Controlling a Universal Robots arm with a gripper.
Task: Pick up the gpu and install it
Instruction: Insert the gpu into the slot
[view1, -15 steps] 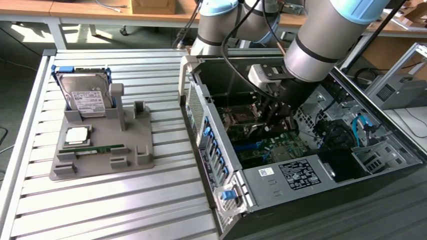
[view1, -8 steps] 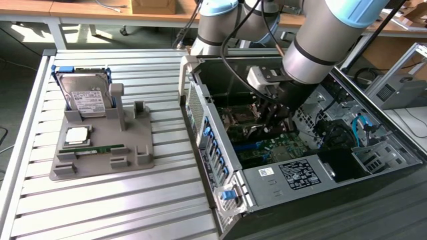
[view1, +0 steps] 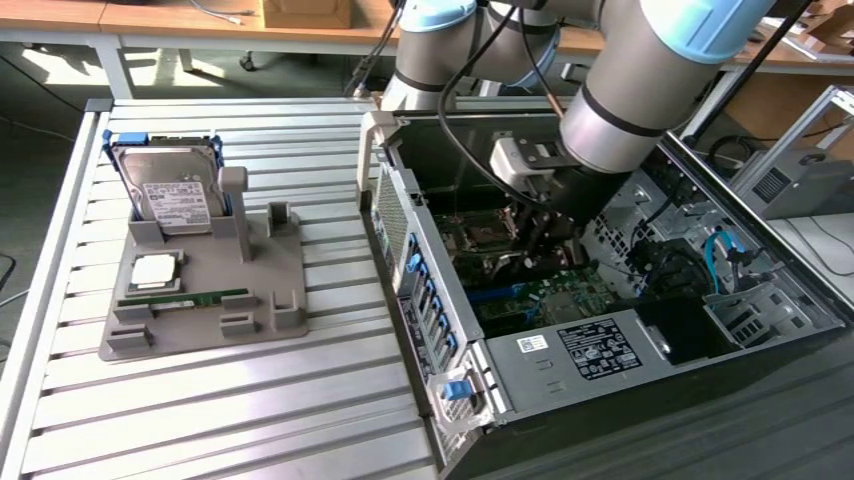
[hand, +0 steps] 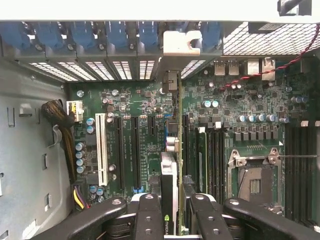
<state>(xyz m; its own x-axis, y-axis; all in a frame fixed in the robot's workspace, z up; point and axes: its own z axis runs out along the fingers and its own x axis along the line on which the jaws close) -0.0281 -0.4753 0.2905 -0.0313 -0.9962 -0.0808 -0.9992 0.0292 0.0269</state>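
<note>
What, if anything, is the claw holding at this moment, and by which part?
The claw holds the gpu, gripping the card's top edge between its fingers, with the card standing on edge above the motherboard inside the computer case.

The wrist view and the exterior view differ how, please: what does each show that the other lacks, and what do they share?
Wrist view alone: the gripper closed on the gpu, which stands edge-on over the motherboard slots, plus the bare CPU socket.

Exterior view alone: the grey parts tray on the slatted table, carrying the hard drive, a processor chip and a memory stick.

Both: the open computer case, with the arm reaching down inside it.
</note>
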